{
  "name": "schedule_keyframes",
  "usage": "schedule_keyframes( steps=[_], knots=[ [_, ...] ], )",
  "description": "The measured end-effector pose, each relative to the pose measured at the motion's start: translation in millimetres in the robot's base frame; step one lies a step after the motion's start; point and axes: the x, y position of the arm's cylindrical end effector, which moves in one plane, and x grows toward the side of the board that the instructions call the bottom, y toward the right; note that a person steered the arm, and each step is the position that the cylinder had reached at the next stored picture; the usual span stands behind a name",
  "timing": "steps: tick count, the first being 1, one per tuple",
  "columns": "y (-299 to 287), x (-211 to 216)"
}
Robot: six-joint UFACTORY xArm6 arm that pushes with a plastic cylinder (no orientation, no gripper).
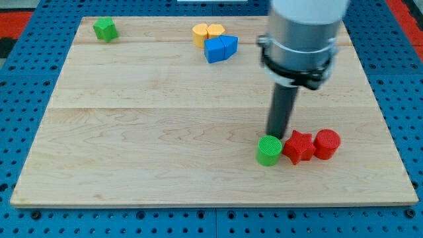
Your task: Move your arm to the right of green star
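Note:
The green star (104, 29) lies near the top left corner of the wooden board (158, 119). My tip (275, 135) is far from it, at the lower right of the board, just above a green cylinder (269, 150) in the view and close to it. A red star (299, 147) and a red cylinder (327, 143) sit right of the green cylinder in a row.
Two yellow blocks (207, 33) and two blue blocks (221, 47) cluster at the top middle of the board. The arm's grey body (303, 36) hangs over the upper right. A blue pegboard (26, 132) surrounds the board.

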Motion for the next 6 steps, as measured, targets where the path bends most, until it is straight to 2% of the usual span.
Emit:
schedule_keyframes(
  steps=[1,3,5,6],
  knots=[
    [1.4,-1.1],
    [-52.3,-49.4],
    [-218.6,-84.2],
    [-258.5,-141.5]
  ],
)
